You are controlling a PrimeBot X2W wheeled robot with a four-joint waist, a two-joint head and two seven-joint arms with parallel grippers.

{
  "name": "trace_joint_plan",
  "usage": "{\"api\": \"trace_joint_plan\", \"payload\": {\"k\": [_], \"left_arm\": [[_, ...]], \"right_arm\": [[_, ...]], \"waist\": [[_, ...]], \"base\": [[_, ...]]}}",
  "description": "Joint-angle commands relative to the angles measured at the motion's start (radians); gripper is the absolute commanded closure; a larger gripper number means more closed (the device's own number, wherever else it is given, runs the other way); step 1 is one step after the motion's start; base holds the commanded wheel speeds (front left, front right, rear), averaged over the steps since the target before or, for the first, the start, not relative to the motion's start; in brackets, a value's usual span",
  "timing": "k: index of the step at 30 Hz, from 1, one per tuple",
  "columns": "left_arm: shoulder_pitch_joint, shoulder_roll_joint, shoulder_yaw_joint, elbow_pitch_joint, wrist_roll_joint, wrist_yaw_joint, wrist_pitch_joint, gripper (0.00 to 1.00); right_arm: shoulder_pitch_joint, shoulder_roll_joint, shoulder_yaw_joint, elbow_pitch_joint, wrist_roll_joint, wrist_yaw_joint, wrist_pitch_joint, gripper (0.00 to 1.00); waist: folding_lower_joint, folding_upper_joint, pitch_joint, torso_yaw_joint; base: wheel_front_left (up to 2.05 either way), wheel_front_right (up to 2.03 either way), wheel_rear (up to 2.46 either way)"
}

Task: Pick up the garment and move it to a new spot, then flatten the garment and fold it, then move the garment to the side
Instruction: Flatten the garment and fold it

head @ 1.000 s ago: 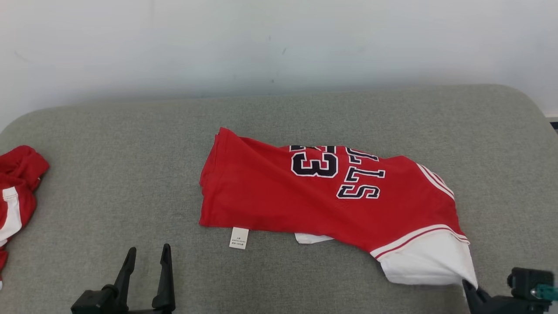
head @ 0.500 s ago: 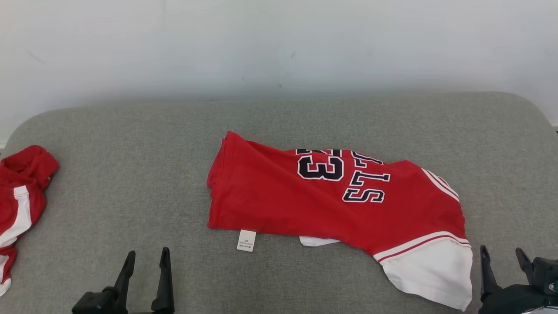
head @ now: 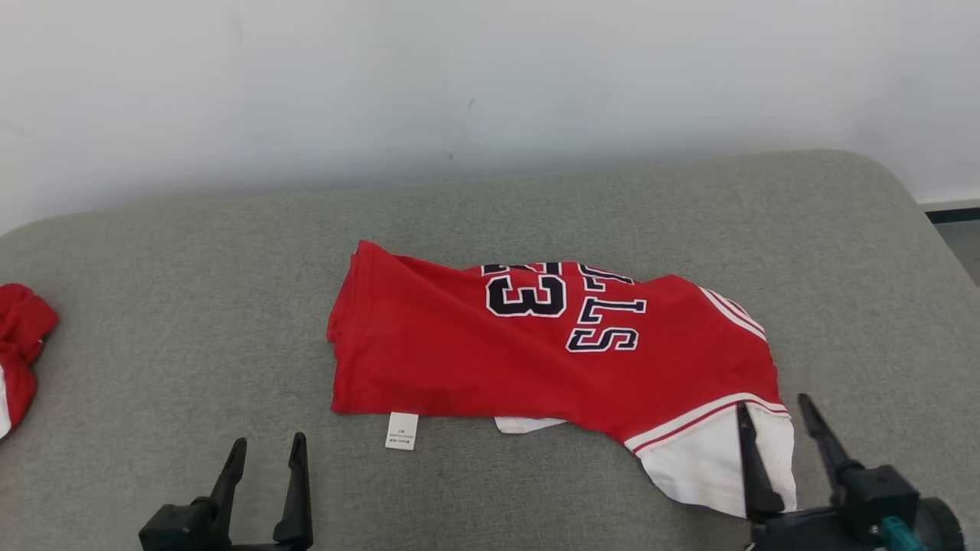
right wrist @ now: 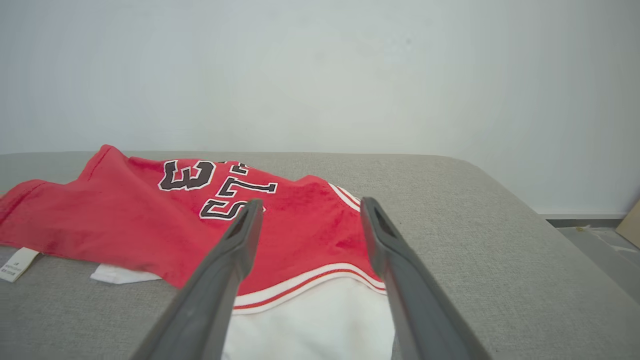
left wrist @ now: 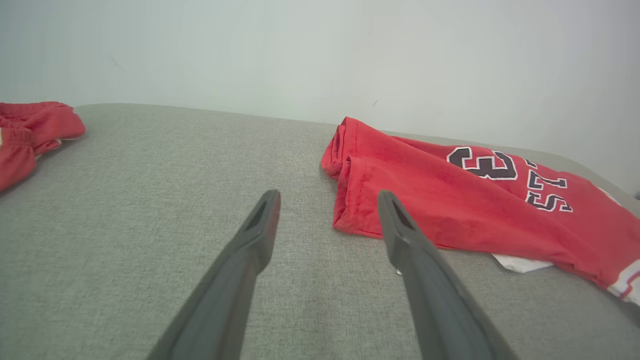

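Right pincer (head: 772, 403) over garment (head: 459, 360) (agape)

the garment (head: 475, 360) was a red jersey, folded over and lying mostly flat on the grey padded surface (head: 191, 306). it stretched from the middle of the frame down to the lower right. a black number (head: 527, 297) edged in white, with black letters beside it, sat near its upper edge. a white panel (head: 700, 467) bordered by red and white stripes formed its lower right end. a small white label (head: 402, 430) stuck out below its bottom edge.
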Motion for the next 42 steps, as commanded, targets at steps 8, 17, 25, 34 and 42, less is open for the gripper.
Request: {"api": "trace_joint_plan", "payload": {"k": [8,17,25,34,42], "left_arm": [[-0.09,0.005,-0.005,0.087,0.033,-0.005,-0.001,0.0],[-0.25,0.025,-0.026,0.314,0.055,-0.006,0.011,0.0],[-0.333,0.035,-0.026,0.477,0.056,0.03,0.008,0.57],[-0.315,0.022,-0.02,0.521,0.024,0.026,-0.001,1.0],[-0.199,0.011,-0.01,0.424,0.001,0.036,-0.001,1.0]], "right_arm": [[-0.025,0.001,0.137,0.051,0.038,-0.002,-0.059,0.0],[-0.066,0.001,0.183,0.062,0.055,-0.002,-0.064,0.0],[-0.066,0.001,0.19,0.062,0.061,-0.002,-0.058,0.0],[-0.047,0.001,0.182,0.06,0.062,-0.002,-0.048,0.0],[-0.026,0.001,0.173,0.058,0.076,-0.002,-0.045,0.0]], "waist": [[0.0,0.0,0.055,-0.048],[0.0,0.0,0.116,-0.104],[0.0,0.0,0.118,-0.124],[0.0,0.0,0.077,-0.088],[0.0,0.0,0.022,-0.034]], "base": [[0.0,0.0,0.0],[0.0,0.0,0.0],[0.0,0.0,0.0],[0.0,0.0,0.0],[0.0,0.0,0.0]]}}
